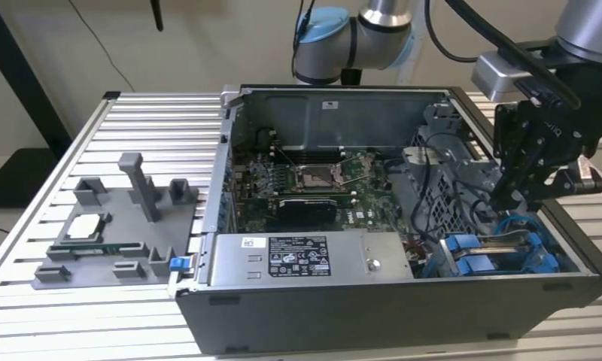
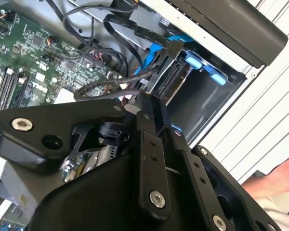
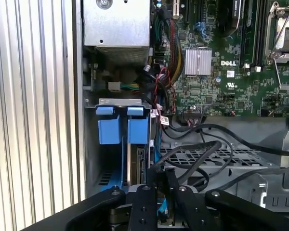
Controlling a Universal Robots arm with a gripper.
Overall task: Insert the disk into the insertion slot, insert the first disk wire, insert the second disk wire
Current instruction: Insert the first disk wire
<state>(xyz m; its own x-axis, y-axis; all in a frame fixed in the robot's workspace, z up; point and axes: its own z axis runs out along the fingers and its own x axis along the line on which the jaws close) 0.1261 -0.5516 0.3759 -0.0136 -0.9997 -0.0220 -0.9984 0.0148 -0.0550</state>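
Note:
My black gripper (image 1: 507, 204) hangs inside the open computer case at the exterior view's right, just above the insertion slot (image 1: 542, 263) with its blue rails. In the slot stands the disk (image 3: 137, 131), the blue carrier tabs showing at its end. In both wrist views the gripper (image 3: 162, 190) is shut on the black connector of a disk wire (image 3: 202, 153), whose cable loops away over the cage. The fingertips (image 2: 145, 101) sit close to the disk's connector end (image 2: 179, 83). A blue wire (image 2: 154, 53) and more black wires run beside it.
The grey labelled power-supply box (image 1: 301, 256) lies at the case front and the green motherboard (image 1: 311, 177) behind it. A perforated metal cage (image 3: 221, 161) borders the slot. A grey fixture (image 1: 110, 226) with parts stands on the slatted table. A person's hand (image 2: 274, 180) rests outside the case.

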